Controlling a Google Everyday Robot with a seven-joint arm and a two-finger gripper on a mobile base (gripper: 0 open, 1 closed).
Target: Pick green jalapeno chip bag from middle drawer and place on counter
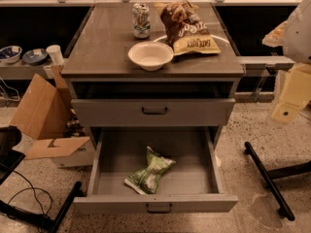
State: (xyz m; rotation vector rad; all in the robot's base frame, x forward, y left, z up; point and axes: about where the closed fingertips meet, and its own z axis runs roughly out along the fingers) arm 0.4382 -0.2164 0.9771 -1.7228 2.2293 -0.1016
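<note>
The green jalapeno chip bag lies crumpled on the grey floor of the pulled-out middle drawer, a little right of its centre. The drawer's dark bar handle faces the camera. The counter is the grey-brown top of the cabinet above it. My gripper hangs at the far right edge of the view on a pale arm, level with the closed drawer, well right of and above the bag and touching nothing.
On the counter stand a white bowl, a soda can and a brown and yellow chip bag. A closed drawer sits above the open one. A cardboard box is at the left and a black base leg at the right.
</note>
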